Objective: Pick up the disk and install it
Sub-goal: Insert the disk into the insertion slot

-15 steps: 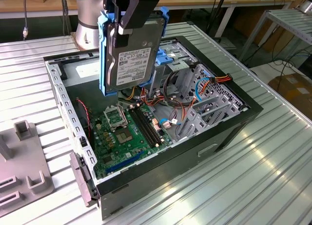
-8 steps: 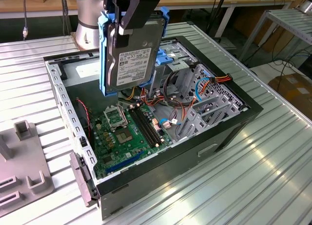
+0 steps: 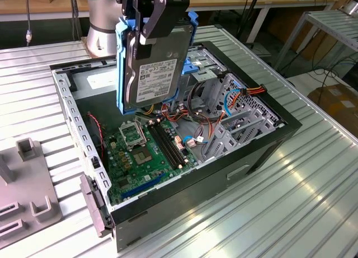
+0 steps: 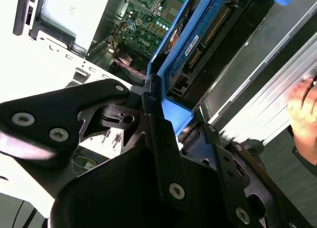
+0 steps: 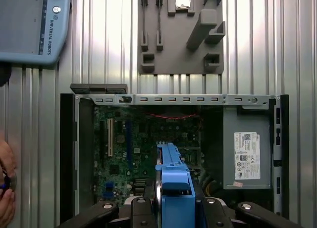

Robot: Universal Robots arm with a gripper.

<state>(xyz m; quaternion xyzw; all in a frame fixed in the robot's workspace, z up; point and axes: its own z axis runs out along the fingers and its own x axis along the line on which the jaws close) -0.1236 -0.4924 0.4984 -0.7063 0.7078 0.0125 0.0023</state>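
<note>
The disk (image 3: 151, 67) hangs upright above the open computer case (image 3: 263, 140), its white label facing the exterior view and its blue frame along both long edges. My gripper (image 3: 150, 31) is shut on its upper end, a black finger lying over the label side. In the second wrist view the disk (image 4: 198, 45) shows edge-on, its circuit-board side visible, with my fingers (image 4: 153, 119) clamped on the blue frame. In the first wrist view the disk's blue frame (image 5: 173, 188) points down at the motherboard (image 5: 148, 149).
A metal drive cage (image 3: 235, 118) with a blue bracket and cable bundles stands at the case's right in the exterior view. The power-supply box (image 5: 247, 149) sits in one corner. A grey fixture plate (image 3: 28, 185) lies beside the case. A person's hand (image 4: 302, 104) is near the case's edge.
</note>
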